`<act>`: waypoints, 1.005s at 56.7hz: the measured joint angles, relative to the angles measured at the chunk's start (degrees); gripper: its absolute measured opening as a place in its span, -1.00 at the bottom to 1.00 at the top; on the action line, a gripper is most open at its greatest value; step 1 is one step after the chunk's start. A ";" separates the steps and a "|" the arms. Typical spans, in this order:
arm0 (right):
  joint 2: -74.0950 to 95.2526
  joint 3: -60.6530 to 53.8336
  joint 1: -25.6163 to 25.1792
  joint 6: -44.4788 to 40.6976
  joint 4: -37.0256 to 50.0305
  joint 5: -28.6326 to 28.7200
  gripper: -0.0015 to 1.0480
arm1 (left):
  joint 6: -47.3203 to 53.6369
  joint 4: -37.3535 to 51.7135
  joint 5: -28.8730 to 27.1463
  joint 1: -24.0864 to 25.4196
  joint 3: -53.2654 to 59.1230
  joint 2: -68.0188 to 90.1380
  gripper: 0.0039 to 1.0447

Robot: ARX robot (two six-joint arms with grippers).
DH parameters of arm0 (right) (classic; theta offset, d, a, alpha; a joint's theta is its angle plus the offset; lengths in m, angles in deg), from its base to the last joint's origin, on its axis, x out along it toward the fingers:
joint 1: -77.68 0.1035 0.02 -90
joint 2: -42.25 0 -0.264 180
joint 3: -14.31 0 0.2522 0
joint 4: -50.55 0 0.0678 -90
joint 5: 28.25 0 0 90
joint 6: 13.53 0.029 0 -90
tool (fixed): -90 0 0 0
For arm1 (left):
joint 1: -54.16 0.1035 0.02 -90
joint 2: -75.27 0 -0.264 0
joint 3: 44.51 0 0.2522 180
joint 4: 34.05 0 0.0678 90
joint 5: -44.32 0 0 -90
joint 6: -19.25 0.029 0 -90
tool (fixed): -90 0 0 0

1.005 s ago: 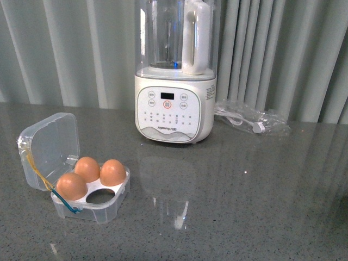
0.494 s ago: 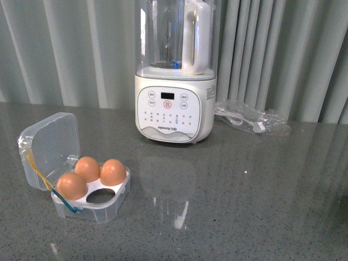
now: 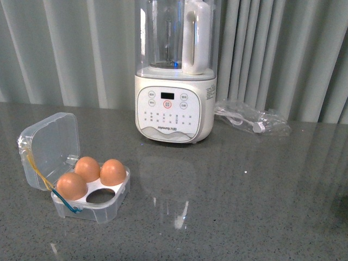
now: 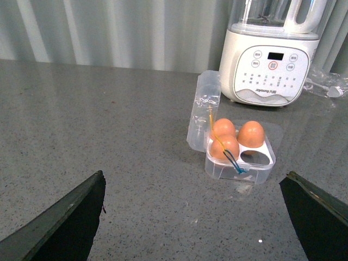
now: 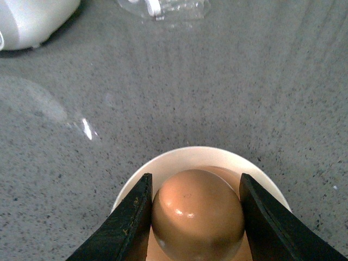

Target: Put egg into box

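Right gripper (image 5: 196, 187) pinched the egg (image 5: 197, 215), one dark finger (image 5: 128, 223) pressed on each side, right over a pale round dish (image 5: 163, 168). The dish rim showed just past the egg; grey countertop (image 3: 244, 206) beyond it lay bare up to the clear plastic bag (image 3: 253, 120) with a cable inside.

Left gripper (image 4: 193, 175) hung above the counter, jaws spread wide, nothing between them, with bare counter beneath. The box was ahead of it, well apart.

Box (image 3: 100, 209) sat on the left part of the counter, near the front edge. Its lid (image 3: 51, 144) was hinged back and stood upright on the far-left side, yellow and blue bands hanging at the front-left corner. Three other eggs (image 3: 89, 168) filled three slots. The empty slot (image 3: 99, 197) was the front-right one, open from above and from the right.

White blender (image 3: 175, 114) stood at centre back, well apart from the box. A wide stretch of counter between box and bag was free. Curtain (image 3: 54, 54) closed off the back edge.
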 joint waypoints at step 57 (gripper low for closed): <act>16.96 30.29 44.85 3.65 -8.22 -15.85 -0.23 | 0.00 0.00 0.00 0.00 0.00 0.00 0.87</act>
